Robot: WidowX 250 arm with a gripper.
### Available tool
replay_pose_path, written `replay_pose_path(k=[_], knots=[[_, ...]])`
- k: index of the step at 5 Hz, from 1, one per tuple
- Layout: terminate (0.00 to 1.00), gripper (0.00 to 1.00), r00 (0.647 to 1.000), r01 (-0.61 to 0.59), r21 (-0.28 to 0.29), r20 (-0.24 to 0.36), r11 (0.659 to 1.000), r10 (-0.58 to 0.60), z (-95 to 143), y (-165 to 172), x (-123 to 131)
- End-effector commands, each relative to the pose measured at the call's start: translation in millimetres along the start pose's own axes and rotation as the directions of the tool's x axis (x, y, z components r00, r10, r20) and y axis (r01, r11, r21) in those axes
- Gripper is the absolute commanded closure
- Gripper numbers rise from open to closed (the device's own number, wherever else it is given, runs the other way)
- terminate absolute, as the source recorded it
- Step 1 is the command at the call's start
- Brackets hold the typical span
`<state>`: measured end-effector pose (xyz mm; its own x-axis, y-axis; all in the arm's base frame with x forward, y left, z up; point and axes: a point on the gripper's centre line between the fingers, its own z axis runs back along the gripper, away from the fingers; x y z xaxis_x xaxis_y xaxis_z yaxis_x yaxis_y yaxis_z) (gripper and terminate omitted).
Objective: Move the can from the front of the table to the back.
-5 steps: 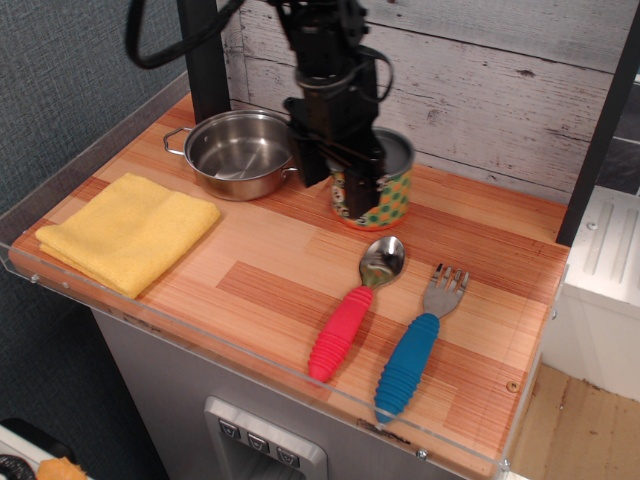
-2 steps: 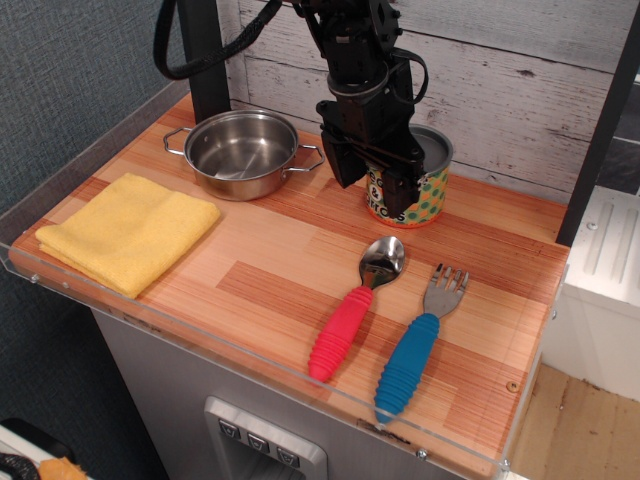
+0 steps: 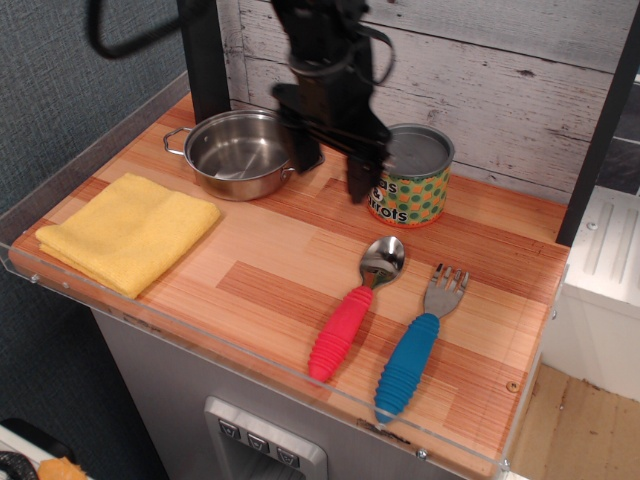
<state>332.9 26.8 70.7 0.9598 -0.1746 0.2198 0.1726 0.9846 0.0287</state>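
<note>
The can (image 3: pixel 408 178), with a grey metal top and a yellow label dotted green and orange, stands upright near the back of the striped wooden table (image 3: pixel 270 270), close to the plank wall. My gripper (image 3: pixel 333 168) hangs just left of the can, between it and the steel pot. Its jaws are open and hold nothing. One black finger (image 3: pixel 359 180) overlaps the can's left edge in the view. I cannot tell whether it touches the can.
A steel two-handled pot (image 3: pixel 240 152) sits at the back left. A folded yellow cloth (image 3: pixel 128 230) lies at the front left. A red-handled spoon (image 3: pixel 350 310) and a blue-handled fork (image 3: pixel 415 350) lie at the front right. A clear acrylic rim (image 3: pixel 250 355) edges the table.
The gripper pushed the can right toward the back wall. It has now stopped pushing and moved left, away from the can.
</note>
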Motion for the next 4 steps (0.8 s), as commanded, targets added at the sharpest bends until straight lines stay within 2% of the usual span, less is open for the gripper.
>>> replay_pose_path(k=[1,2,3,4], knots=[[0.0,0.0,0.995,-0.1,0.052,-0.002,0.994,0.1,53,6,-39],[0.0,0.0,0.996,-0.092,0.041,-0.007,0.995,0.093,68,-13,-58],[0.0,0.0,0.998,-0.06,-0.024,-0.022,0.998,0.06,72,-27,-68],[0.0,0.0,0.999,-0.037,-0.054,-0.011,0.998,0.037,76,-38,-76]])
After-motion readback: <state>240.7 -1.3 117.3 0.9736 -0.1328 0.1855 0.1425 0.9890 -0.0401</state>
